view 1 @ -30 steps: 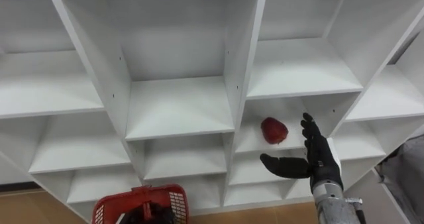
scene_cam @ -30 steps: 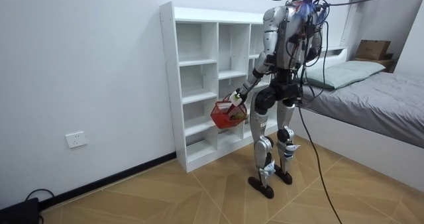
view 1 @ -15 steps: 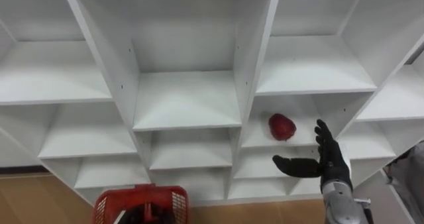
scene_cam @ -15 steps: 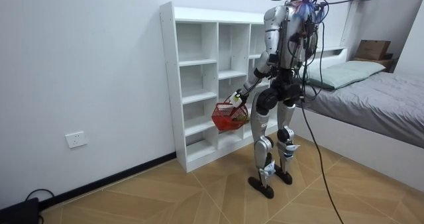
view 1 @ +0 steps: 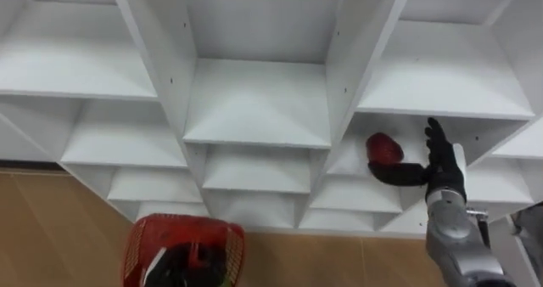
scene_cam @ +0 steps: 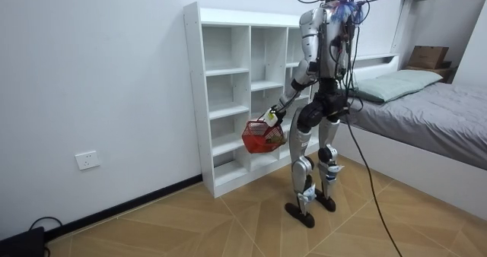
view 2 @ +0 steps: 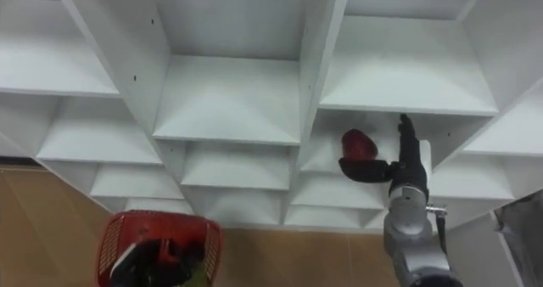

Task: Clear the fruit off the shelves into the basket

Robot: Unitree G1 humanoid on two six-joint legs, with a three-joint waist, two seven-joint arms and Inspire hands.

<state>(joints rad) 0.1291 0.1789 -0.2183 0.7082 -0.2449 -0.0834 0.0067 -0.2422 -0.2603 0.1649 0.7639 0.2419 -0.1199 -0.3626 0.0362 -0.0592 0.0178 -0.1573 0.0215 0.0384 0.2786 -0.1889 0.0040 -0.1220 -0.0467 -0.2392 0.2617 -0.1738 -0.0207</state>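
Note:
A red fruit [view 1: 383, 147] lies in a compartment of the white closet [view 1: 254, 109], right of the middle column. My right hand [view 1: 439, 166] is open just to the right of it, fingers straight up, thumb stretched out under the fruit's front. It is close to the fruit, and I cannot tell whether they touch. The same fruit [view 2: 358, 143] and hand [view 2: 408, 161] show in the right eye view. Low on the left hangs a red basket [view 1: 182, 251], carried by its handle in my left hand [scene_cam: 272, 115], level with the lower shelves.
The closet's other compartments hold nothing. In the room view the robot stands upright facing the closet [scene_cam: 221, 97]. A bed [scene_cam: 434, 112] stands close behind it at the room view's right. The floor [scene_cam: 228, 219] is wood.
The camera has tipped down and left. My right hand has reached deeper into the compartment, so its thumb is now right under the fruit. The basket hangs as before.

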